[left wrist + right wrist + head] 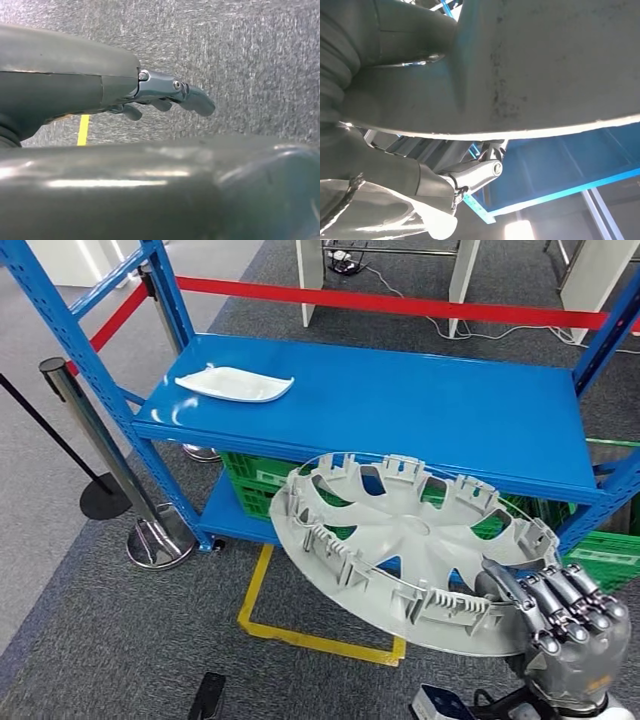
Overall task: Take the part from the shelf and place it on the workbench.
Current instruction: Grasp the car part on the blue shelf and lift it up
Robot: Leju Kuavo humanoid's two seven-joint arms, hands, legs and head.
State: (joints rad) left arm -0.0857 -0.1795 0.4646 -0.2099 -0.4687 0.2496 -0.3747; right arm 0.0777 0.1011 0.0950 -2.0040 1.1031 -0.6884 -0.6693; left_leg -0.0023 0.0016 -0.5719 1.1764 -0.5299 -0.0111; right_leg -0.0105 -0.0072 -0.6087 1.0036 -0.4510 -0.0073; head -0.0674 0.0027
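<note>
Gripping grey wheel cover (407, 540) at lower right, right hand (562, 625) has it off blue shelf (423, 410); left hand (166, 95) empty, fingers extended; placing remains.

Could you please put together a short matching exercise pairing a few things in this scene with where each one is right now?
Things:
1. grey wheel cover
2. white curved part
3. green crates
4. yellow tape outline

Places:
A. on the carpet in front of the shelf
B. lying on the blue top shelf
C. held at its rim by the right hand
D. on the lower shelf level

Pairs: 1-C, 2-B, 3-D, 4-A
</note>
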